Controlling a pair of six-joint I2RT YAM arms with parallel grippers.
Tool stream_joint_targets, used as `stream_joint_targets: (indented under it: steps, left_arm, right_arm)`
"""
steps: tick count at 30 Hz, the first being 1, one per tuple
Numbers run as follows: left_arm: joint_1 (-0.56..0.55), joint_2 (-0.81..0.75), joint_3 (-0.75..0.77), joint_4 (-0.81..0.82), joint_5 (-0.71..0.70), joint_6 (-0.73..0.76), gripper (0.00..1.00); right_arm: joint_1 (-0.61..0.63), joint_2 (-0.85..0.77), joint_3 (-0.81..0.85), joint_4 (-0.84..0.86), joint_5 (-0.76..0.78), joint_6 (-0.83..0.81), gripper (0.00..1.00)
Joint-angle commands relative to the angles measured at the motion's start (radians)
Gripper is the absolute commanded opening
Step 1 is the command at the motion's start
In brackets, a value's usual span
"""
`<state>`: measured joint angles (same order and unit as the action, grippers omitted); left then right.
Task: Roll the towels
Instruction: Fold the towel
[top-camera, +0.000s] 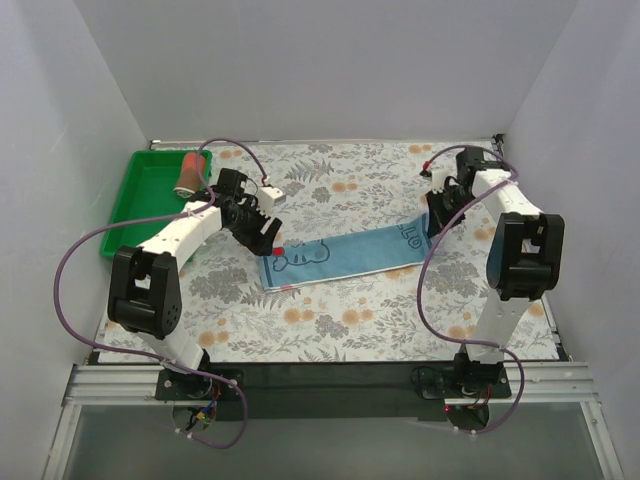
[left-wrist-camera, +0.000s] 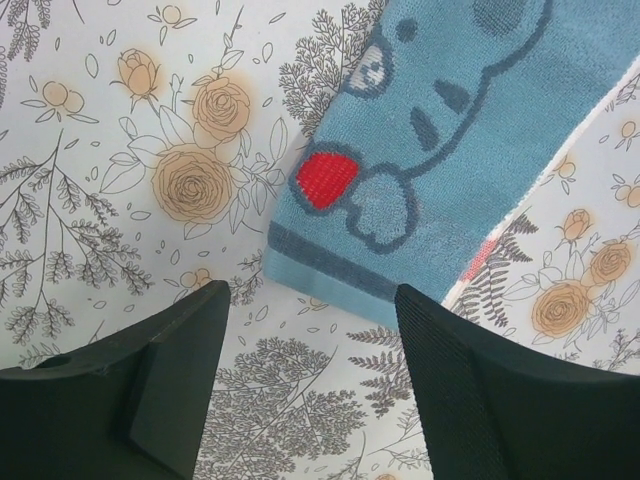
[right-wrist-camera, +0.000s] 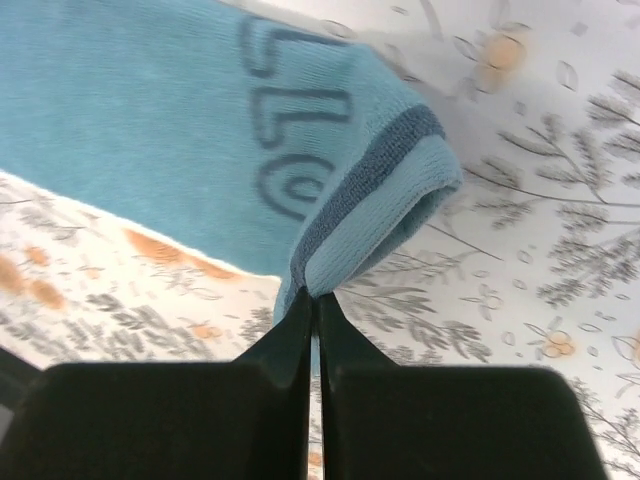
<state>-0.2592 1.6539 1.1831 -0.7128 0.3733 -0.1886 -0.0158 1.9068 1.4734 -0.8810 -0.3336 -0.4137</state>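
The green tray (top-camera: 140, 195) at the far left holds the rust-red towel (top-camera: 187, 174), rolled up. The light blue towel (top-camera: 345, 255) lies as a flat strip across the middle of the table (top-camera: 330, 320). The right end effector (right-wrist-camera: 313, 300) is pressed together, pinching that towel's right end. The left end effector (left-wrist-camera: 312, 300) hangs spread over its left end.

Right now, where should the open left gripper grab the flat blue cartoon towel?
Pinch the light blue cloth towel at its dark-banded short end, just ahead of the left gripper, coming down from above. It lies flat, so only that free edge can be nipped.
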Motion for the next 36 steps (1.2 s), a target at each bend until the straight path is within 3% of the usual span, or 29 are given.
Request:
stream_joint_targets:
  steps: [1, 2, 4, 5, 10, 19, 36]
  left_arm:
    - [0.002, -0.04, 0.026, 0.007, -0.005, -0.014, 0.64]
    - [0.002, -0.04, 0.027, 0.01, -0.005, -0.015, 0.8]
    - [0.003, -0.04, 0.035, 0.009, 0.003, -0.025, 0.85]
    - [0.006, -0.039, 0.035, 0.01, 0.009, -0.031, 0.95]
    - [0.047, -0.02, 0.061, -0.008, 0.105, -0.06, 0.95]
    - [0.083, -0.014, 0.07, -0.027, 0.122, -0.054, 0.96]
    - [0.097, -0.008, 0.053, -0.036, 0.125, -0.035, 0.97]
  right_arm:
    - [0.06, -0.08, 0.045, -0.053, -0.131, 0.026, 0.01]
    - [0.085, -0.092, 0.044, -0.056, -0.146, 0.032, 0.01]
    - [0.129, -0.098, 0.038, -0.059, -0.179, 0.041, 0.01]
    - [0.143, -0.103, 0.034, -0.059, -0.185, 0.042, 0.01]
    - [0.253, -0.078, 0.042, -0.055, -0.223, 0.072, 0.01]
    - [0.404, 0.041, 0.16, -0.036, -0.288, 0.144, 0.01]
    - [0.533, 0.187, 0.254, 0.01, -0.328, 0.231, 0.01]
